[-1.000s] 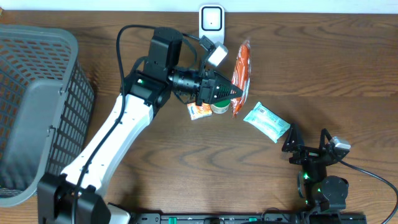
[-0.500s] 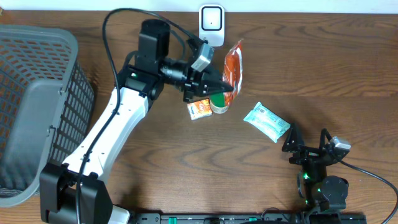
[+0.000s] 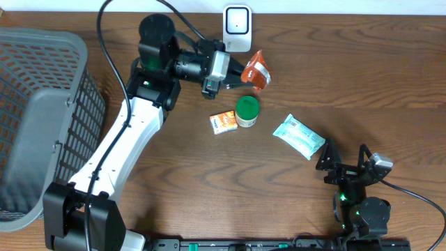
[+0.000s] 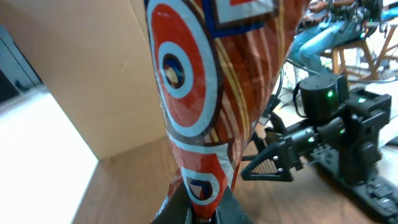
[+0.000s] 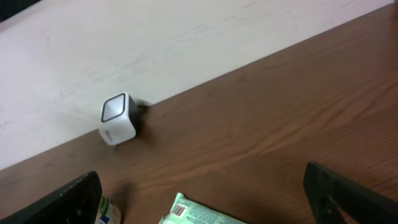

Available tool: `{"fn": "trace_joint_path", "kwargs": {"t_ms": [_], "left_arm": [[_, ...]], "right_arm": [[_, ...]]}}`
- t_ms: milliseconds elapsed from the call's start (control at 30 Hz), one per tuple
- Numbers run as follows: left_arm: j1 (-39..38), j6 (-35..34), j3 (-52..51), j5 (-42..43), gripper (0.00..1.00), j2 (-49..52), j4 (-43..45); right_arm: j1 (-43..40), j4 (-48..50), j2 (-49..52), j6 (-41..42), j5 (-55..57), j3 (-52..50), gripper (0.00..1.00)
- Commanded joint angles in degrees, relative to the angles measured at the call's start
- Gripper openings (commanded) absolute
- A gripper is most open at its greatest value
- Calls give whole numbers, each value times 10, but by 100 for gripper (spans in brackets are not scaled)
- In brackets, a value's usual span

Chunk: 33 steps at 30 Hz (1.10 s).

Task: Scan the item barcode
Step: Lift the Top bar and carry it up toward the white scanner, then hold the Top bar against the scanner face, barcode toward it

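Observation:
My left gripper (image 3: 244,70) is shut on a red-orange snack bag (image 3: 257,70), holding it off the table just below and right of the white scanner (image 3: 237,28) at the back edge. In the left wrist view the bag (image 4: 211,93) stands up from the closed gripper (image 4: 202,213) and fills the middle of the frame; no barcode shows on this face. My right gripper (image 3: 343,164) rests open near the front right, nothing between its fingers. In the right wrist view the scanner (image 5: 118,118) sits far off at the table's back edge, beyond the open right gripper (image 5: 199,180).
A green-lidded can (image 3: 247,110) and a small orange packet (image 3: 223,122) lie mid-table. A teal packet (image 3: 298,136) with a barcode (image 5: 178,210) lies just ahead of the right gripper. A grey mesh basket (image 3: 42,118) stands at the left.
The left arm lifted the snack bag off the table, swung it up and left toward the scanner and turned it. The right arm stayed still.

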Motion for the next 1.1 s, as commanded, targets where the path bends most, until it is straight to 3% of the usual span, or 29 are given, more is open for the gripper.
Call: {"fn": "trace_joint_path", "kwargs": {"t_ms": [0,467,500,567,700,867,1067], "left_arm": [[4,5,6,12,7,2,26],[6,1,6,12,7,2,32],[7,-8,6,12,7,2,32],[25,-90,6,-7,7,2,31],[63,-253,6,-157,7,2,-15],[76,-306,6,-285,8,3,-77],[49,-306,6,-498,7,11,-151]], "right_arm": [[1,-2,-2,1,5,-1,99],[1,-2,-2,1,5,-1,99],[1,-2,-2,1,5,-1,99],[1,-2,-2,0,5,-1,99],[1,-2,-2,1,5,-1,99],[1,-2,-2,1,5,-1,99],[1,-2,-2,0,5,-1,99]]}}
